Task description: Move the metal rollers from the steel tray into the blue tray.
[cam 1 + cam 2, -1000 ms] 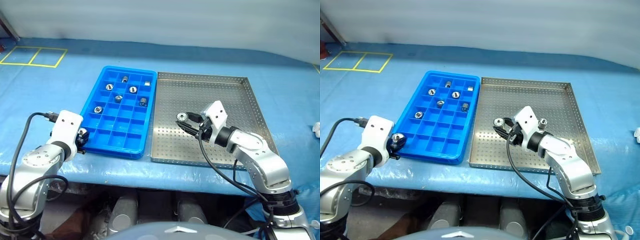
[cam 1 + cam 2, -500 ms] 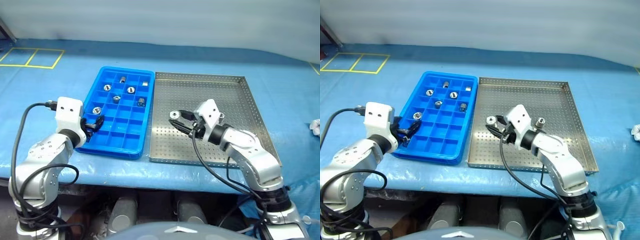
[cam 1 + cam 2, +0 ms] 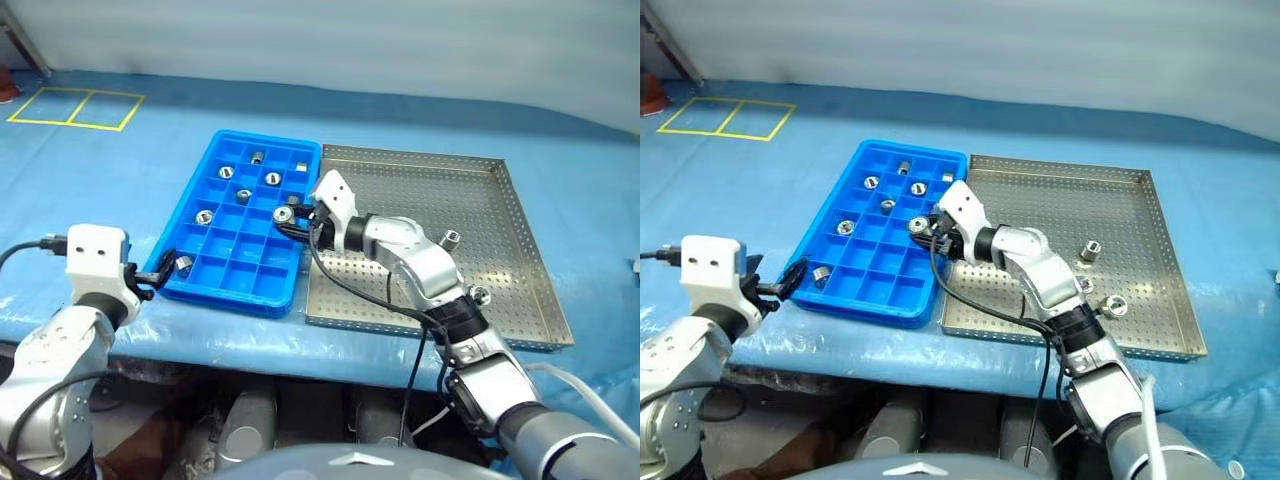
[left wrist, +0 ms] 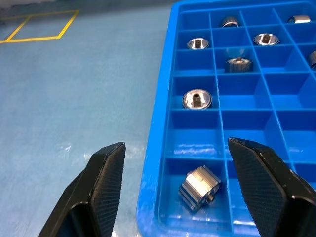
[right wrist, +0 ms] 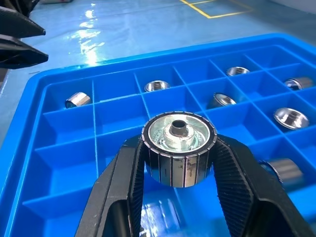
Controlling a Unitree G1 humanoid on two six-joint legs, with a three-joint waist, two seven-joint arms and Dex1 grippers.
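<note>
Three rollers [image 3: 452,237] remain in the steel tray [image 3: 500,180] while the right hand [image 5: 176,163], clenched on one roller [image 5: 178,145], hovers over the blue tray [image 3: 228,292], needing only lowering into a vacant compartment; the left hand [image 4: 176,185] stands released.

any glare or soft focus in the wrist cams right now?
Right wrist view: bright glare on the blue sheet beyond the blue tray; held roller sharp, far compartments softer. Left wrist view: mild sheen on the sheet, dropped roller crisp.
</note>
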